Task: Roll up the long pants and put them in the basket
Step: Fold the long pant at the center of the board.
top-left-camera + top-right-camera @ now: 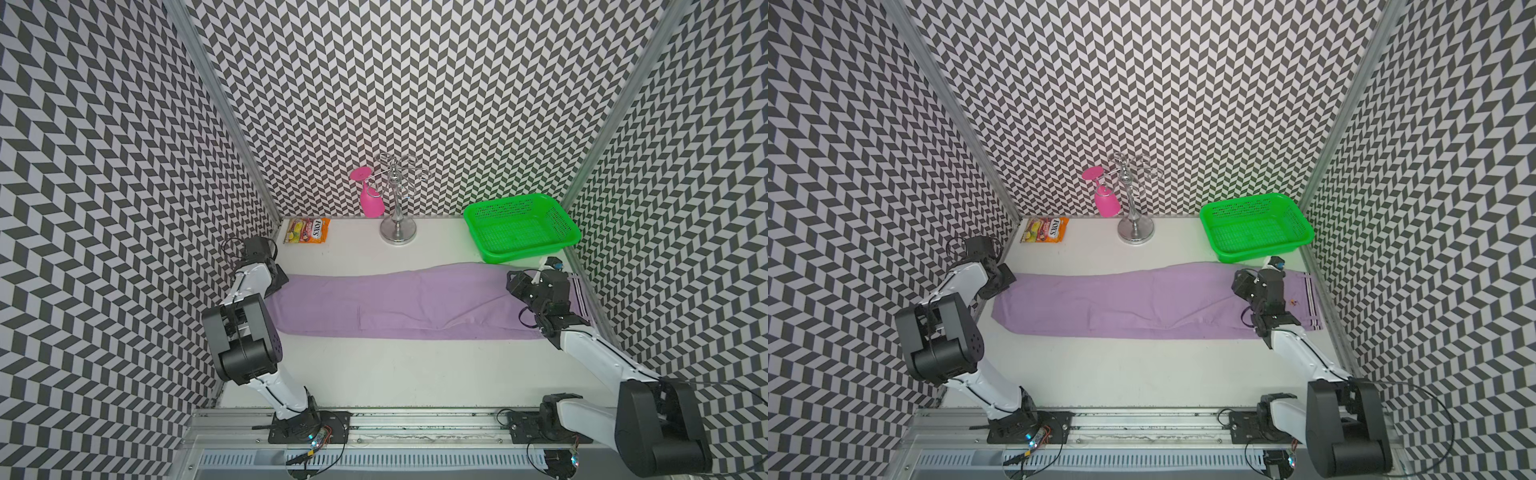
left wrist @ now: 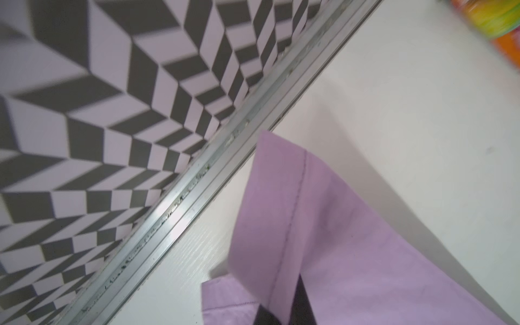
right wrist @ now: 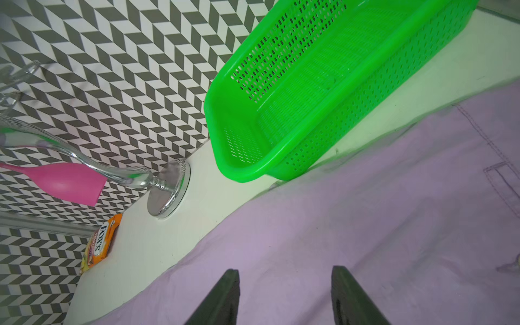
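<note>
The long pants [image 1: 395, 299] [image 1: 1121, 303] lie flat across the table, a lilac strip running left to right, with the striped waistband [image 1: 579, 297] at the right end. My left gripper [image 1: 279, 279] [image 2: 284, 312] is at the left leg end, shut on the hem. In the left wrist view that hem [image 2: 281, 211] rises off the table between the dark fingers. My right gripper [image 1: 514, 281] [image 3: 285, 273] hovers open over the pants [image 3: 337, 225] near the waist, with nothing between its fingers [image 3: 232, 281].
A green basket [image 1: 519, 226] stands at the back right, close to the pants' far edge. A chrome glass rack [image 1: 398, 224] with a pink glass [image 1: 370, 199] is at the back middle. A candy bag [image 1: 306, 230] lies back left. The wall rail [image 2: 197, 183] runs beside the left gripper.
</note>
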